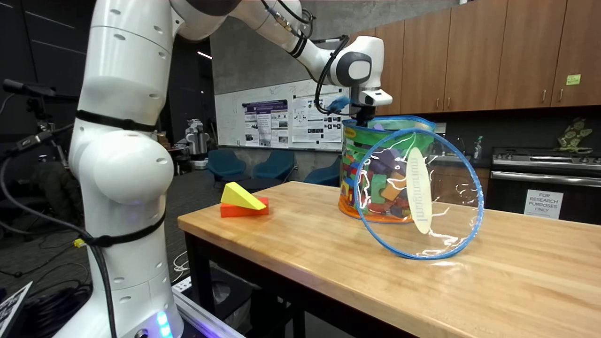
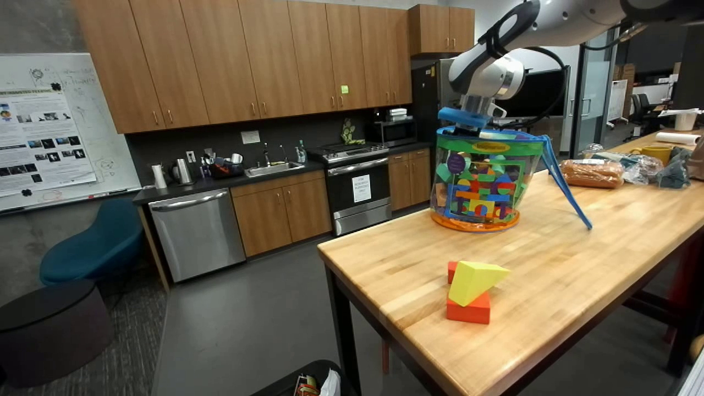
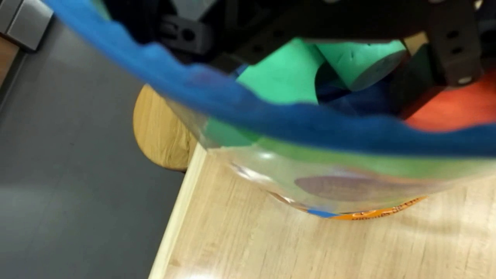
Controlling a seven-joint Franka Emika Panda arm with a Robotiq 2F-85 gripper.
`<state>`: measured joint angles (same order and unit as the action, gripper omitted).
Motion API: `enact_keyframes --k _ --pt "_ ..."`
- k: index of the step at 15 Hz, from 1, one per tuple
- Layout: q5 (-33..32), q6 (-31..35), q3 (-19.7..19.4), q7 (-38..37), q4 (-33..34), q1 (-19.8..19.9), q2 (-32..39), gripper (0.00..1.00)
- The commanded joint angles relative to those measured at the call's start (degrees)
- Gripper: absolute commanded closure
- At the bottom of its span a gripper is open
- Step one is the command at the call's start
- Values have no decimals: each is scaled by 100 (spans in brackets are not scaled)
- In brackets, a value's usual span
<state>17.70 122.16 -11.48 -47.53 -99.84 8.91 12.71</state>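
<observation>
At the left stands the white arm (image 1: 124,159), bent over the table (image 1: 300,225). By the table's corner a bright yellow wedge (image 1: 238,196) rests on a red block (image 1: 244,211); in an exterior view a further patch of red shows behind the wedge, and whether it belongs to the same block is unclear.

Next comes the tub (image 1: 351,164), upright on the table: clear, glossy plastic with a blue rim, a green band bearing a yellow oval label, an orange base, and a printed picture of many-coloured blocks on its wall. Through the plastic, purple, green, orange and red pieces show in a jumble.

The pincer (image 3: 321,75) reaches down into the tub's mouth, its fingers spread wide apart. Left to right in the wrist view, a mint-green block (image 3: 285,73) with a smooth face and curved edge, a rounded green block (image 3: 352,58) with small dents, and an orange-red piece (image 3: 461,106) lie in the tub; whether the fingers touch any of them cannot be told.

Right of this, the clear round lid (image 1: 419,192), edged in blue, slants from the tub's rim to the table, streaked with glare, its pale oval reading "Imaginarium". Farther right, behind, is a stove (image 1: 582,197) with a paper sign (image 1: 543,204).
</observation>
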Motion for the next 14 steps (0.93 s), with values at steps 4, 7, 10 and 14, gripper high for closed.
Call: enact_keyframes --k 4,7,10,14 --pt "530 573 85 175 -309 70 -150 0" --pt "648 787 83 270 -380 71 -132 0" --pt "651 928 70 325 -486 73 -115 0" --pt "625 1028 64 351 -650 75 -113 4"
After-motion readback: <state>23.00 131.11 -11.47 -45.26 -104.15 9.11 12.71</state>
